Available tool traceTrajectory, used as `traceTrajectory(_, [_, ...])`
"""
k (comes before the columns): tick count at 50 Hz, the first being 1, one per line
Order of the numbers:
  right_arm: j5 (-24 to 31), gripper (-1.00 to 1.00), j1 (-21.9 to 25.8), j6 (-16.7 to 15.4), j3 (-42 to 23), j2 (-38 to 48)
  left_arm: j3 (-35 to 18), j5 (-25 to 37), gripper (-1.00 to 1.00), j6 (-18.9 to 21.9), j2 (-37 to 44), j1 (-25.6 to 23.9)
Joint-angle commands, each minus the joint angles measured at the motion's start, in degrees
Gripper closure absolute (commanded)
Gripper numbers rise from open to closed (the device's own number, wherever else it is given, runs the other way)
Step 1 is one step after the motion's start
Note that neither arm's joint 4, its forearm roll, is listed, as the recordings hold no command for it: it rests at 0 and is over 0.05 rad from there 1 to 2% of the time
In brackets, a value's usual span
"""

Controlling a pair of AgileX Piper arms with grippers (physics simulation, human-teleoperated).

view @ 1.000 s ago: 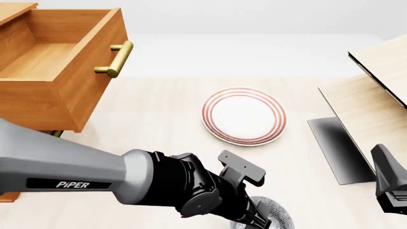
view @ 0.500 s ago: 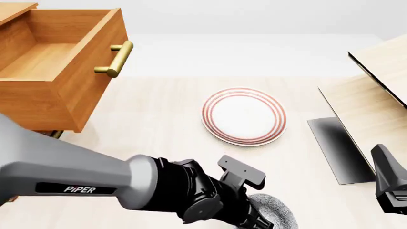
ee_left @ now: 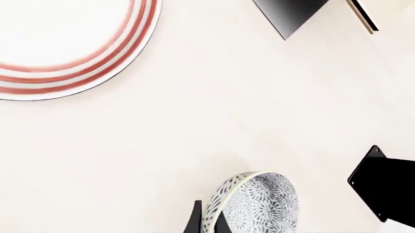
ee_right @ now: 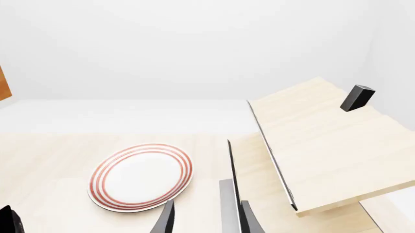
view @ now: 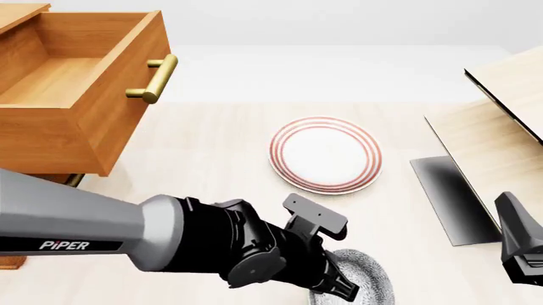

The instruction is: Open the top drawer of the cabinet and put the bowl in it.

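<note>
The top drawer (view: 81, 95) of the cabinet (view: 17, 14) stands pulled out at the far left, its brass handle (view: 154, 79) facing the table, and the box is empty. The speckled grey-and-white bowl (view: 363, 279) is at the near edge, right of centre. In the left wrist view the bowl (ee_left: 259, 204) is tilted on its side, with my left gripper (ee_left: 209, 224) shut on its rim. My right gripper (ee_right: 207, 221) hangs open at the near right, with nothing between its fingers. Only its tip shows in the front view.
A white plate with red rings (view: 325, 154) lies mid-table, between bowl and drawer. A pale wooden structure (view: 509, 121) with a dark panel (view: 449, 197) stands at the right. My left arm (view: 76, 238) crosses the near left.
My left arm has drawn back slightly to the left with the bowl in its grip, and the bowl has shifted a little with it. The right arm has not moved.
</note>
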Motion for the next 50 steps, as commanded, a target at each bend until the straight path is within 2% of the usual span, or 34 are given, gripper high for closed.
traceTrajectory(1, [-0.01, -1.00, -0.03, 0.01, 0.00, 0.02, 0.16, 0.69, 1.00, 0.89, -2.53, 0.85])
traceTrajectory(15, [-0.02, -1.00, -0.03, 0.02, 0.00, 0.03, 1.33, 2.79, 1.00, 2.10, -7.32, 3.96])
traceTrajectory(25, [-0.02, -1.00, -0.03, 0.00, 0.00, 0.04, -0.21, 6.41, 1.00, 3.40, -10.40, 6.41])
traceTrajectory(31, [-0.01, -1.00, -0.04, 0.01, 0.00, 0.04, -0.32, 7.94, 1.00, 2.65, -12.61, 8.49])
traceTrajectory(40, [-0.02, -1.00, -0.03, 0.02, 0.01, 0.05, -3.51, 11.17, 1.00, 1.79, -14.10, 10.24])
traceTrajectory(50, [-0.02, -1.00, -0.03, 0.02, 0.00, 0.03, -8.54, 14.88, 1.00, 3.14, -14.23, 11.74])
